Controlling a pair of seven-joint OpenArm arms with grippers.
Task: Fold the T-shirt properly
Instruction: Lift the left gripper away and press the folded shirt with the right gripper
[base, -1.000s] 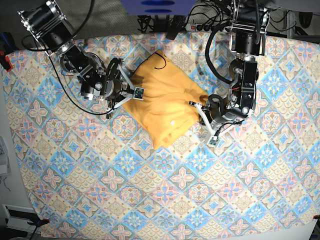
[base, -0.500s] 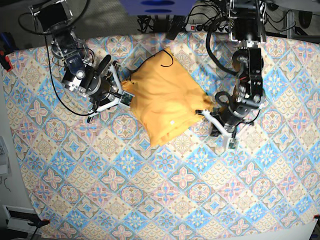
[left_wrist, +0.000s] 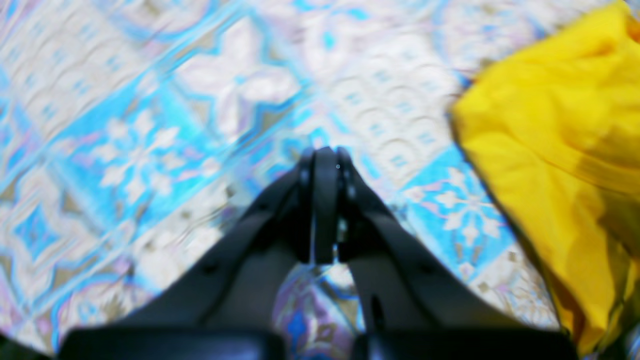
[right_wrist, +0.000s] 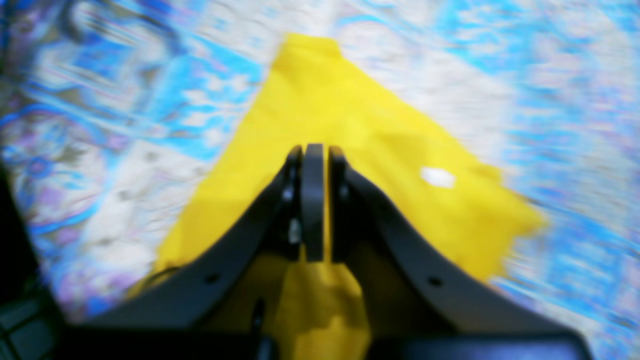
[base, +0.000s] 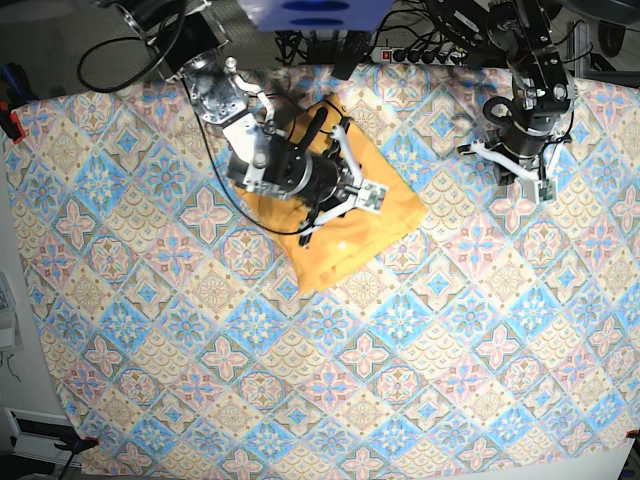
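Observation:
The yellow-orange T-shirt (base: 335, 250) lies bunched in a folded heap on the patterned tablecloth (base: 400, 330), left of centre. My right gripper (base: 345, 200) hovers over the middle of the shirt. In the right wrist view it (right_wrist: 314, 152) is shut, with no cloth seen between the tips, and the shirt (right_wrist: 360, 130) with its small white label (right_wrist: 437, 177) lies below. My left gripper (base: 515, 170) is at the back right, well away from the shirt. In the left wrist view it (left_wrist: 325, 155) is shut and empty above the tablecloth, with the shirt's edge (left_wrist: 555, 150) to the right.
Cables and a power strip (base: 400, 50) lie along the table's far edge. The tablecloth's far edge (base: 60, 95) runs behind both arms. The right arm's cables (base: 215, 170) trail beside the shirt's left side.
My right arm has swung from the shirt's left edge to above its middle. My left arm has lifted away from the shirt's right corner and pulled back to the far right.

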